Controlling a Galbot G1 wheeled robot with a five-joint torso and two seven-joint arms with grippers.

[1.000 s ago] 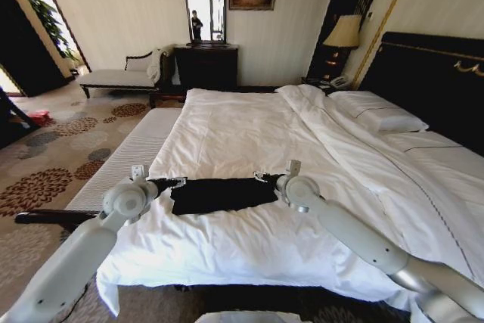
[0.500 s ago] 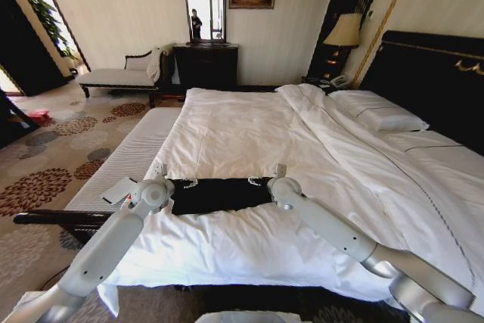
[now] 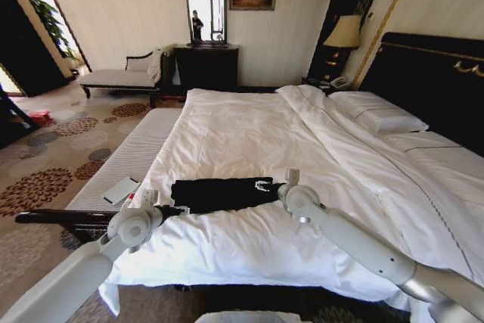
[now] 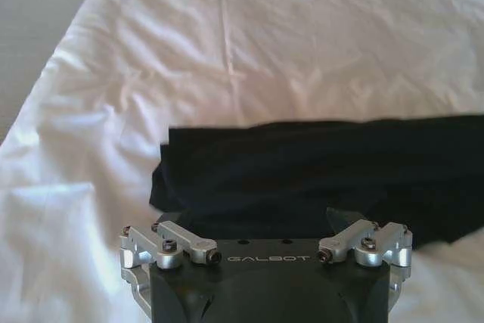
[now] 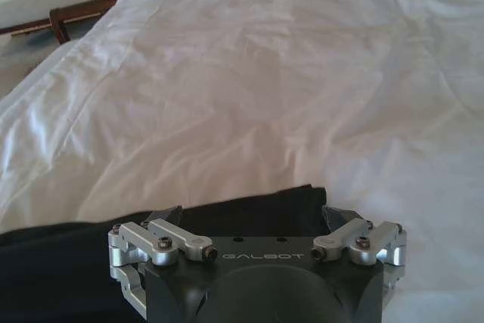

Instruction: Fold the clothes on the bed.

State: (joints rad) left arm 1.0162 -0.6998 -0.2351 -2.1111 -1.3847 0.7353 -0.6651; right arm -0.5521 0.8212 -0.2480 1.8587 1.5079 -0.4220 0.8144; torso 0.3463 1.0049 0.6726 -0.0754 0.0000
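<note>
The clothes (image 3: 223, 193) are one black T-shirt folded into a long strip, lying across the near part of the bed (image 3: 249, 126). My left gripper (image 3: 178, 209) is open just off the strip's near left corner. In the left wrist view its fingers spread wide around that end of the clothes (image 4: 318, 172), with my left gripper (image 4: 249, 225) at the fabric's edge on the white bed (image 4: 302, 51). My right gripper (image 3: 265, 185) is open at the strip's right end. In the right wrist view my right gripper (image 5: 253, 217) straddles the end of the clothes (image 5: 91, 262) on the bed (image 5: 265, 73).
A pale bench (image 3: 128, 160) runs along the bed's left side with a flat white item (image 3: 121, 189) on it. Pillows (image 3: 378, 115) and a dark headboard (image 3: 431, 81) are at the right. A lamp (image 3: 344, 32), dresser (image 3: 206, 66) and chaise (image 3: 121, 73) stand at the back.
My left gripper has drawn back from the shirt's left end toward me and lower. My right gripper has shifted slightly right and back. The shirt lies much as before.
</note>
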